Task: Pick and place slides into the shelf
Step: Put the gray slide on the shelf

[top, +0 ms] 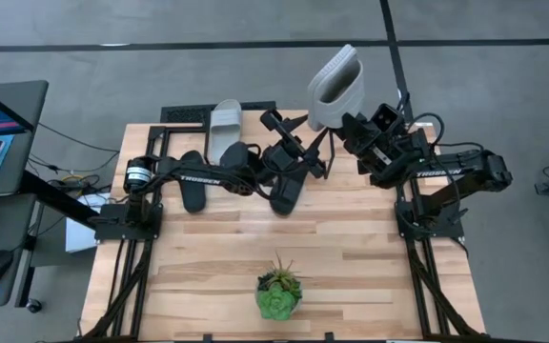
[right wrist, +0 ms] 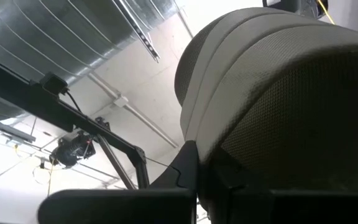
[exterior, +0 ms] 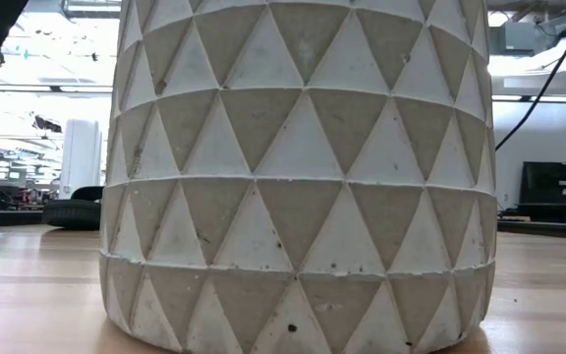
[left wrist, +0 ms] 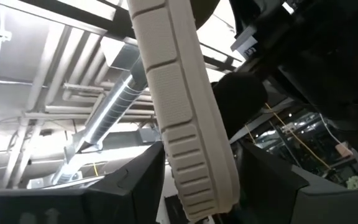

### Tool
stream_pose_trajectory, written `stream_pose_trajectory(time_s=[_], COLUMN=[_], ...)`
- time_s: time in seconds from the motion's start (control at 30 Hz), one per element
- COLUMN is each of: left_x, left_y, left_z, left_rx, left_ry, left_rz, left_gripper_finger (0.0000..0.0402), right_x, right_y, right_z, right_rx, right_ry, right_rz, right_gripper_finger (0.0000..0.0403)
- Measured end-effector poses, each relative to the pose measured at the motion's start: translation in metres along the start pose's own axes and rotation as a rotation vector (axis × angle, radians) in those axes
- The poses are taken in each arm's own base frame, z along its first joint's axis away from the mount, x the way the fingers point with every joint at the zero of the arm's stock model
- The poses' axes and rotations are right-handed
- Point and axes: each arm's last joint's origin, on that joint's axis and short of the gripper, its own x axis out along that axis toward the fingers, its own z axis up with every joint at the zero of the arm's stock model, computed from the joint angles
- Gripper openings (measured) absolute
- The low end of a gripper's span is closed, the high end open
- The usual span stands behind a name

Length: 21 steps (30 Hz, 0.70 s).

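The low view is nearly all blocked by the grey plant pot [exterior: 303, 177], so the shelf cannot be made out there. From above, one black slide [top: 192, 189] lies on the table [top: 351, 267], partly under the left arm. A light grey slide [top: 223, 129] lies by the table's far edge. The left gripper [top: 289, 152] sits over a second black slide [top: 287, 191]; I cannot tell how wide its fingers are. The right gripper [top: 351, 122] is closed on the raised grey slide [top: 335, 88] and holds it up past the far edge.
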Motion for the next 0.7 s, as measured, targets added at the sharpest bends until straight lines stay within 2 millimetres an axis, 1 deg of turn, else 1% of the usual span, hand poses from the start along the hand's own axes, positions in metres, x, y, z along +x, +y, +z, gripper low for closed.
stream_pose_trajectory(time_s=[0.23,0.3,0.4,0.53,0.63,0.7], left_x=[0.0020,0.0020,0.0022,0.0029,0.0058,0.0086], left_y=[-0.0001,-0.0002,-0.0001,0.0001,0.0018,0.0027], left_z=[0.0006,0.0006,0.0001,0.0000,0.0023,0.0032], left_rx=[-0.015,-0.016,-0.016,-0.033,-0.088,-0.094], left_ry=[0.010,0.011,0.026,0.060,0.097,0.113], left_rz=[-0.007,-0.008,-0.003,0.000,-0.050,-0.071], left_gripper_finger=[0.0184,0.0175,0.0140,0.0052,0.0047,0.0047], right_x=[0.0000,0.0000,0.0000,0.0000,0.0000,0.0001], right_y=[0.0007,0.0007,0.0008,0.0011,0.0015,0.0020], right_z=[-0.0002,-0.0002,-0.0003,-0.0006,0.0002,0.0011], right_rx=[0.002,0.003,0.002,0.002,0.001,-0.001], right_ry=[-0.001,-0.001,0.000,0.010,0.004,-0.001], right_rz=[0.002,0.002,0.004,0.019,0.020,0.021], right_gripper_finger=[0.0002,0.0003,0.0004,0.0004,0.0003,0.0004])
